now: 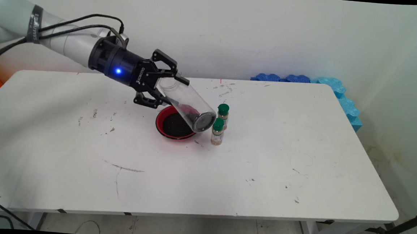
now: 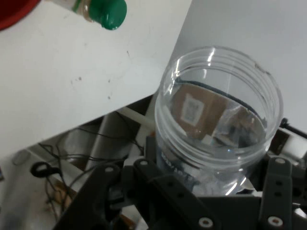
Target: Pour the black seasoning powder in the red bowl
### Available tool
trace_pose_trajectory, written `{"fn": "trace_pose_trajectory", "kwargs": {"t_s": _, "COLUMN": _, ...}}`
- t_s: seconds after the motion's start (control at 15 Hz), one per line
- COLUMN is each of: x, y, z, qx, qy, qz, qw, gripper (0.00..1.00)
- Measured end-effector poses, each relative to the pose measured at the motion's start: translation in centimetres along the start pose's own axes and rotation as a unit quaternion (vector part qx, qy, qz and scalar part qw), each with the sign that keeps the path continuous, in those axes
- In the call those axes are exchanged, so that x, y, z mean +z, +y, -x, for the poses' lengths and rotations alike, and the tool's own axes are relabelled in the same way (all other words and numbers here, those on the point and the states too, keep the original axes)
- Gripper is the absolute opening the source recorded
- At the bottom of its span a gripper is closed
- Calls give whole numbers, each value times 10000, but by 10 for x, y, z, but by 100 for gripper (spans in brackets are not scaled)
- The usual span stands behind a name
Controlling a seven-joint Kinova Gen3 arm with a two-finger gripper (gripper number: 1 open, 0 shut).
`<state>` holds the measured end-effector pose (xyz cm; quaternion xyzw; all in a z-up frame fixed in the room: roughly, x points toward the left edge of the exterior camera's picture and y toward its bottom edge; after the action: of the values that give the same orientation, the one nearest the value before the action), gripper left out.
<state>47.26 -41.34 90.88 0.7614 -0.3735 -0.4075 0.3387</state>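
Hand [image 1: 165, 87] clenched on a clear plastic jar [image 1: 189, 108], held tilted with its mouth up over a red bowl [image 1: 173, 125] of dark grains on the bench [image 1: 263, 163]; two green-capped spice bottles [image 1: 217, 131] stand just beside; no pouring appears under way.

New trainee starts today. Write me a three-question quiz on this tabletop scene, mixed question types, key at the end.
1. True or false: the claw holds the clear plastic jar tilted, its mouth up, over the red bowl.
2. How many green-capped spice bottles stand on the white table?
3. Multiple choice: where do the spice bottles stand relative to the red bowl in the main view?
A. To its left
B. To its right
C. Inside it

Key
1. True. The jar slants over the bowl, which holds dark contents.
2. Two: a near bottle and a far bottle, both upright.
3. B.
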Motion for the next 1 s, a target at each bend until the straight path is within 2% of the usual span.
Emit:
{"fn": "trace_pose_trajectory", "kwargs": {"t_s": 0.2, "x": 1, "y": 0, "z": -3, "qx": -366, "qy": -50, "qz": 93, "qw": 9993, "gripper": 0}}
{"fn": "trace_pose_trajectory", "kwargs": {"t_s": 0.4, "x": 4, "y": 1, "z": -6, "qx": -806, "qy": -119, "qz": 208, "qw": 9965, "gripper": 0}}
{"fn": "trace_pose_trajectory", "kwargs": {"t_s": 0.6, "x": 6, "y": 2, "z": -8, "qx": -1214, "qy": -187, "qz": 332, "qw": 9919, "gripper": 0}}
{"fn": "trace_pose_trajectory", "kwargs": {"t_s": 1.0, "x": 7, "y": 3, "z": -12, "qx": -1924, "qy": -246, "qz": 570, "qw": 9794, "gripper": 0}}
